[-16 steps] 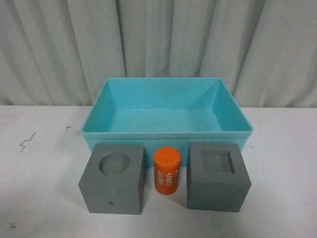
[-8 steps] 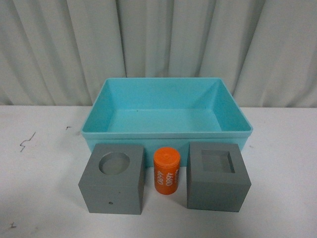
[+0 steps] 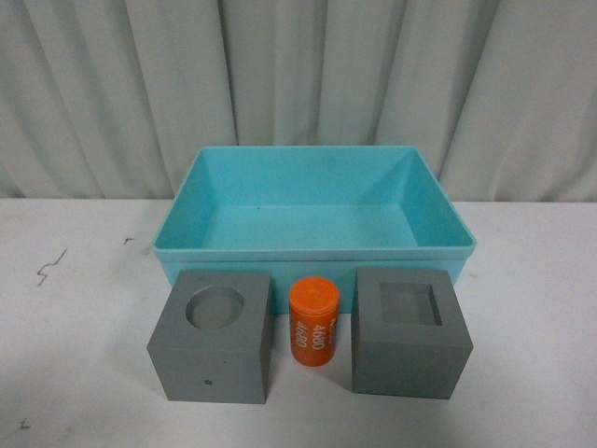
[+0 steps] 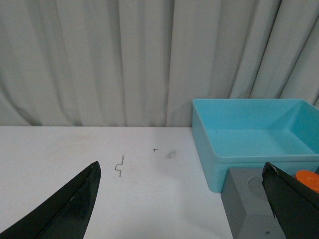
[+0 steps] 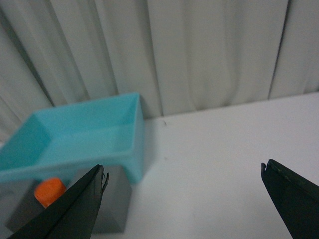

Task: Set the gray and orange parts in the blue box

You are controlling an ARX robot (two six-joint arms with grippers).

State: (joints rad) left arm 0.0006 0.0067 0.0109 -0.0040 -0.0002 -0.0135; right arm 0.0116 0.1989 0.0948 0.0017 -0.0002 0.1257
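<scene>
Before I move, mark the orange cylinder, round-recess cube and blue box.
orange cylinder (image 3: 313,334), front view, printed side.
round-recess cube (image 3: 207,373), front view, front face.
blue box (image 3: 312,253), front view, near rim.

The blue box (image 3: 314,250) sits flat, open side up, ahead of the left gripper (image 4: 182,209) and to its right, and ahead-left of the right gripper (image 5: 184,204). All three parts are lined up just outside its near wall, closer to the grippers. Left to right: the round-recess gray cube (image 3: 213,336), the orange cylinder (image 3: 313,321) standing on end with white digits down its side, and the square-recess gray cube (image 3: 409,332). Small gaps between them, recesses facing up.
</scene>
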